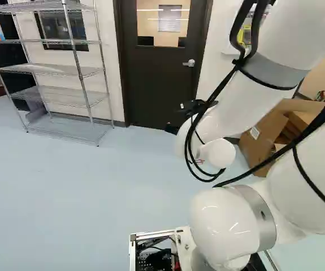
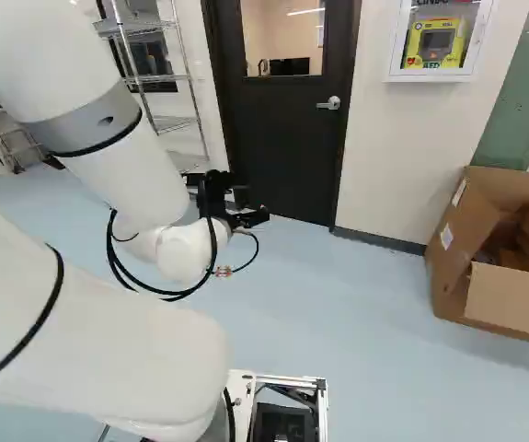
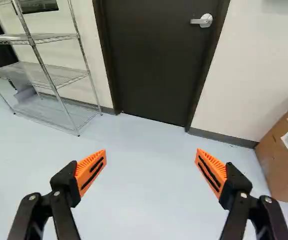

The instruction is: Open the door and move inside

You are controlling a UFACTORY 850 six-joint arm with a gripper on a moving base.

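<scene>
My hand [image 3: 151, 172] stands spread, gripping nothing. Risk: driving forward too low, fingertips miss the lever [image 3: 202, 20] and strike the door [image 3: 154, 60].

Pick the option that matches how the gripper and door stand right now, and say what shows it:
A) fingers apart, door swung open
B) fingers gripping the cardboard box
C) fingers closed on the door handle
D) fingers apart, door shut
D: the gripper's fingers stand wide apart with nothing between them, and the door sits shut in its frame.
</scene>
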